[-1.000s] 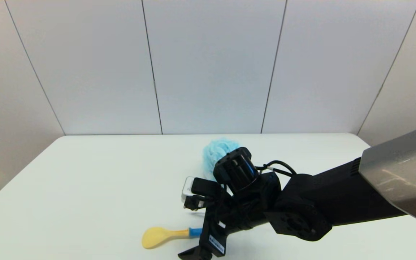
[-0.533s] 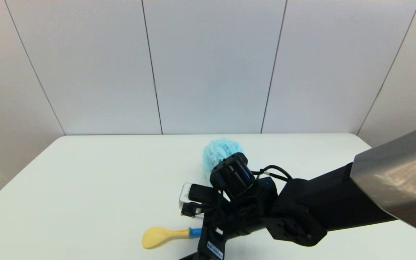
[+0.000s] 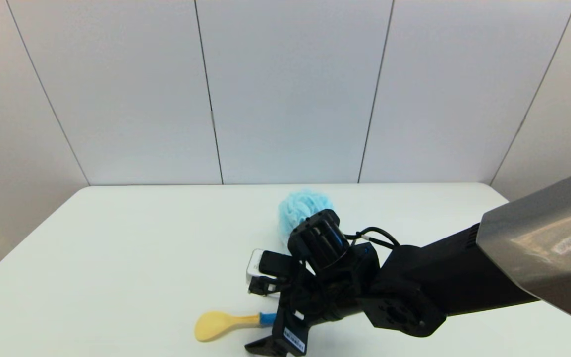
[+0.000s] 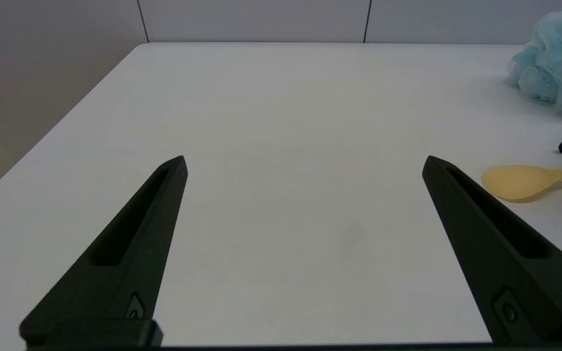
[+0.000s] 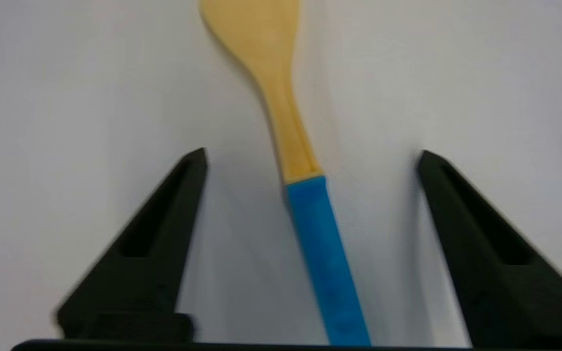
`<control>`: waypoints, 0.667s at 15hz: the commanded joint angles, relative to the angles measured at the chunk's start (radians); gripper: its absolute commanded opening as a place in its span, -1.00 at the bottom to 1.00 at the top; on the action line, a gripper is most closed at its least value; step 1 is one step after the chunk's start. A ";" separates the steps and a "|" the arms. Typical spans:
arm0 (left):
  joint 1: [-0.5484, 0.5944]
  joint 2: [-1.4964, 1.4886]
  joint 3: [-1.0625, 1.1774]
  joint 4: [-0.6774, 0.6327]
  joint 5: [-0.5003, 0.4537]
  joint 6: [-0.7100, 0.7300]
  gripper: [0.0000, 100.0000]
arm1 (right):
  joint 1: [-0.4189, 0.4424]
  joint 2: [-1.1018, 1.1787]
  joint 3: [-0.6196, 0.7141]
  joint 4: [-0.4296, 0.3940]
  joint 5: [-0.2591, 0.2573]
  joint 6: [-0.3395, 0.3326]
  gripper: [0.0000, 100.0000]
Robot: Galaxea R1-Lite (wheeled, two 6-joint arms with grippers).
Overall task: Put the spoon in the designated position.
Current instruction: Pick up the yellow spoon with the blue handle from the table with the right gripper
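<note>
**Right pincer spread over the spoon handle**

On the head view I see the spoon (image 3: pixel 228 325) lying flat on the white surface (image 3: pixel 117 248), near the front edge, with the yellow bowl toward my left. The right arm reaches across from the right and hides most of the blue handle. The blue bath puff (image 3: pixel 299 210) sits farther back, partly behind the arm.

On the left wrist view, the left pincer (image 4: pixel 304 163) is spread wide above bare surface. The spoon bowl (image 4: pixel 522 182) lies just beside its one finger, not between the two.

On the right wrist view, the right pincer (image 5: pixel 312 155) is spread, and the blue handle (image 5: pixel 325 258) lies between its fingers (image 5: pixel 154 243), touching neither.
</note>
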 commanded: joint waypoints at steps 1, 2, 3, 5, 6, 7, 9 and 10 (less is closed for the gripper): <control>-0.001 0.001 0.000 0.000 0.000 0.000 1.00 | 0.002 0.003 0.007 -0.019 -0.003 -0.007 -1.00; -0.001 0.001 0.000 0.000 0.000 0.000 1.00 | 0.002 0.001 0.015 -0.019 -0.001 -0.007 -1.00; 0.001 0.001 0.000 0.000 0.000 0.000 1.00 | 0.002 -0.002 0.021 -0.019 -0.001 -0.008 -1.00; -0.001 0.001 0.000 0.000 0.000 0.000 1.00 | 0.002 -0.005 0.028 -0.024 -0.003 -0.011 -1.00; -0.001 0.001 0.000 0.000 0.000 0.000 1.00 | 0.002 -0.007 0.035 -0.027 -0.004 -0.011 -1.00; -0.001 0.001 0.000 0.000 0.000 0.000 1.00 | 0.002 -0.007 0.044 -0.044 -0.004 -0.011 -1.00; -0.001 0.001 0.000 0.000 0.000 0.000 1.00 | 0.002 -0.007 0.053 -0.065 -0.004 -0.011 -1.00; -0.001 0.001 0.000 0.000 0.000 0.000 1.00 | 0.002 -0.008 0.053 -0.065 -0.004 -0.011 -1.00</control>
